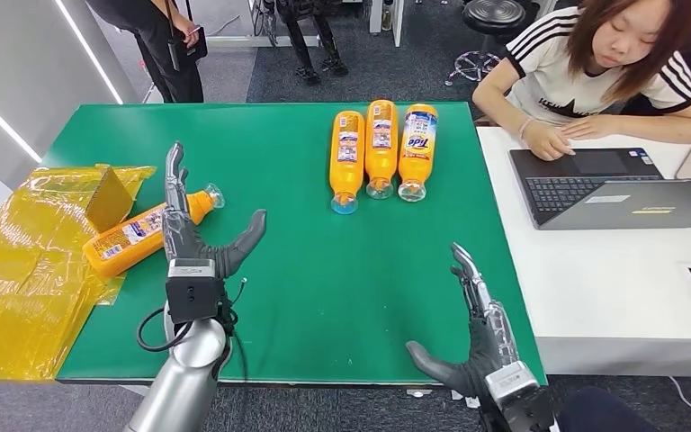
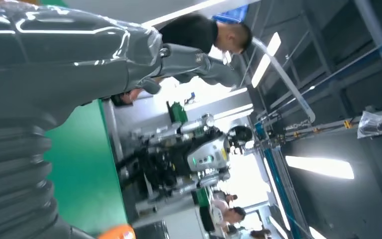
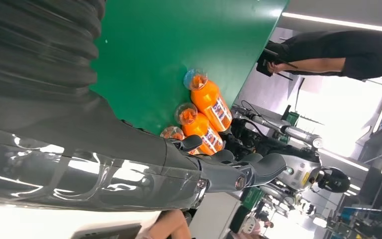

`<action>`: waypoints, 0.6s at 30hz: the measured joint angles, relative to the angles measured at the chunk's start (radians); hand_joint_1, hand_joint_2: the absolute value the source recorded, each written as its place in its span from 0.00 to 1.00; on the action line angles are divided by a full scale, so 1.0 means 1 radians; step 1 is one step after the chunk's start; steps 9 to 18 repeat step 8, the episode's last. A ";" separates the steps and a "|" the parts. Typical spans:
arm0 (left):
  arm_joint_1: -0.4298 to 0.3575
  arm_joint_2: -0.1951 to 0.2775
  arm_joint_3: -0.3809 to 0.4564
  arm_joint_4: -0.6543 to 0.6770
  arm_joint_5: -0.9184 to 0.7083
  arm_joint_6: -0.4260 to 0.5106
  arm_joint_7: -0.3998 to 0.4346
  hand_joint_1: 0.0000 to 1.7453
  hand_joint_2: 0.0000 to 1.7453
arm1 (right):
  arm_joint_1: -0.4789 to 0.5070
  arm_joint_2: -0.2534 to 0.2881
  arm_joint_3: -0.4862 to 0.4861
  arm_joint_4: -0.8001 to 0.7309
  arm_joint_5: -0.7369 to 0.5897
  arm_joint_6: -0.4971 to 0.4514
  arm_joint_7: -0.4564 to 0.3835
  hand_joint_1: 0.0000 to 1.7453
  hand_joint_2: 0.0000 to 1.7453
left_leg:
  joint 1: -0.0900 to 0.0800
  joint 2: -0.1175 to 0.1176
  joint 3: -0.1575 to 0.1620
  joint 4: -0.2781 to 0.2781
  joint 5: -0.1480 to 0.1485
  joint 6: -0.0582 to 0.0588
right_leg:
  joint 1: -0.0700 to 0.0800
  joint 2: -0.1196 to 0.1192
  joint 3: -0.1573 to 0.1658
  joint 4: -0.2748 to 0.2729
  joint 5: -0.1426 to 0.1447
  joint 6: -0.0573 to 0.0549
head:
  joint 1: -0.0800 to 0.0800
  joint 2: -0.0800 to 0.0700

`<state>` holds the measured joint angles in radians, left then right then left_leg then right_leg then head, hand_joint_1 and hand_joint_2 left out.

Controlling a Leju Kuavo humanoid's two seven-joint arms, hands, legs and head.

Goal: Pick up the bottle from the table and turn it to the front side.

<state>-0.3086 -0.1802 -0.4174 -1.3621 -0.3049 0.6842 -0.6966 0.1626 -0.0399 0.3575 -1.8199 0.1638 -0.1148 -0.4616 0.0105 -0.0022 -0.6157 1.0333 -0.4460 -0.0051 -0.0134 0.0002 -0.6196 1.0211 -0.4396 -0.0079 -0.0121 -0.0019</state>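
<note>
An orange detergent bottle point(image 1: 121, 241) lies on its side at the left of the green table point(image 1: 324, 270), its clear cap pointing to the back right and its back label facing up. My left hand point(image 1: 189, 229) is over the bottle's neck end, fingers stretched out and thumb spread wide, gripping nothing. An orange bit of another bottle point(image 2: 117, 232) shows at the edge of the left wrist view. My right hand point(image 1: 472, 333) is open above the table's near right corner, far from the bottle.
Three more orange bottles point(image 1: 381, 144) lie side by side at the back middle, also seen as bottles point(image 3: 211, 102) in the right wrist view. A yellow plastic sheet point(image 1: 27, 270) covers the left edge. A person works at a laptop point(image 1: 612, 184) on the white table to the right.
</note>
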 joint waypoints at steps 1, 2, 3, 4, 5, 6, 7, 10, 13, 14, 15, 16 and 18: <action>0.009 -0.001 -0.023 -0.027 0.024 -0.016 0.009 0.00 1.00 | 0.004 0.009 0.002 0.000 -0.002 -0.005 0.003 0.00 1.00 | 0.000 0.000 0.000 0.000 0.000 0.000 | 0.000 0.000 0.000 0.000 0.000 0.000 | 0.000 0.000; 0.019 -0.001 -0.048 -0.050 0.055 -0.044 0.022 0.00 1.00 | 0.010 0.017 0.003 -0.001 -0.004 -0.009 0.007 0.00 1.00 | 0.000 0.000 0.000 0.000 0.000 0.000 | 0.000 0.000 0.000 0.000 0.000 0.000 | 0.000 0.000; 0.032 0.000 -0.070 -0.067 0.089 -0.082 0.036 0.00 1.00 | 0.016 0.026 0.002 -0.002 -0.007 -0.011 0.010 0.00 1.00 | 0.000 -0.001 0.000 0.000 0.000 0.000 | 0.000 -0.001 0.000 0.000 -0.001 0.000 | 0.000 0.000; 0.045 0.001 -0.090 -0.077 0.119 -0.122 0.048 0.00 1.00 | 0.023 0.034 0.001 -0.005 -0.011 -0.011 0.012 0.00 1.00 | 0.000 -0.001 0.000 0.000 0.000 0.000 | 0.000 -0.001 0.000 0.000 -0.001 0.001 | 0.000 0.000; 0.060 0.001 -0.107 -0.083 0.145 -0.164 0.056 0.00 1.00 | 0.031 0.043 0.000 -0.008 -0.015 -0.010 0.013 0.00 1.00 | 0.000 0.000 0.000 0.000 0.000 0.000 | 0.000 -0.001 0.000 0.000 -0.001 0.001 | 0.000 0.000; 0.075 0.001 -0.120 -0.086 0.163 -0.196 0.061 0.00 1.00 | 0.037 0.052 -0.003 -0.011 -0.020 -0.008 0.013 0.00 1.00 | 0.000 0.000 0.000 0.000 0.000 0.000 | 0.000 0.000 0.000 0.000 -0.001 0.001 | 0.000 0.000; 0.088 0.001 -0.130 -0.088 0.174 -0.219 0.064 0.00 1.00 | 0.044 0.062 -0.006 -0.015 -0.024 -0.007 0.013 0.00 1.00 | 0.000 0.001 0.000 0.000 0.000 0.000 | 0.000 0.001 0.000 0.000 -0.001 0.001 | 0.000 0.000; 0.094 0.001 -0.135 -0.089 0.179 -0.230 0.064 0.00 1.00 | 0.047 0.067 -0.008 -0.016 -0.027 -0.007 0.013 0.00 1.00 | 0.000 0.001 0.001 0.000 0.000 0.000 | 0.000 0.001 0.000 0.000 -0.001 0.001 | 0.000 0.000; 0.094 0.001 -0.135 -0.089 0.179 -0.230 0.064 0.00 1.00 | 0.047 0.067 -0.008 -0.016 -0.027 -0.007 0.013 0.00 1.00 | 0.000 0.001 0.001 0.000 0.000 0.000 | 0.000 0.001 0.000 0.000 -0.001 0.001 | 0.000 0.000; 0.094 0.001 -0.135 -0.089 0.179 -0.230 0.064 0.00 1.00 | 0.047 0.067 -0.008 -0.016 -0.027 -0.007 0.013 0.00 1.00 | 0.000 0.001 0.001 0.000 0.000 0.000 | 0.000 0.001 0.000 0.000 -0.001 0.001 | 0.000 0.000; 0.094 0.001 -0.135 -0.089 0.179 -0.230 0.064 0.00 1.00 | 0.047 0.067 -0.008 -0.016 -0.027 -0.007 0.013 0.00 1.00 | 0.000 0.001 0.001 0.000 0.000 0.000 | 0.000 0.001 0.000 0.000 -0.001 0.001 | 0.000 0.000; 0.094 0.001 -0.135 -0.089 0.179 -0.230 0.064 0.00 1.00 | 0.047 0.067 -0.008 -0.016 -0.027 -0.007 0.013 0.00 1.00 | 0.000 0.001 0.001 0.000 0.000 0.000 | 0.000 0.001 0.000 0.000 -0.001 0.001 | 0.000 0.000; 0.094 0.001 -0.135 -0.089 0.179 -0.230 0.064 0.00 1.00 | 0.047 0.067 -0.008 -0.016 -0.027 -0.007 0.013 0.00 1.00 | 0.000 0.001 0.001 0.000 0.000 0.000 | 0.000 0.001 0.000 0.000 -0.001 0.001 | 0.000 0.000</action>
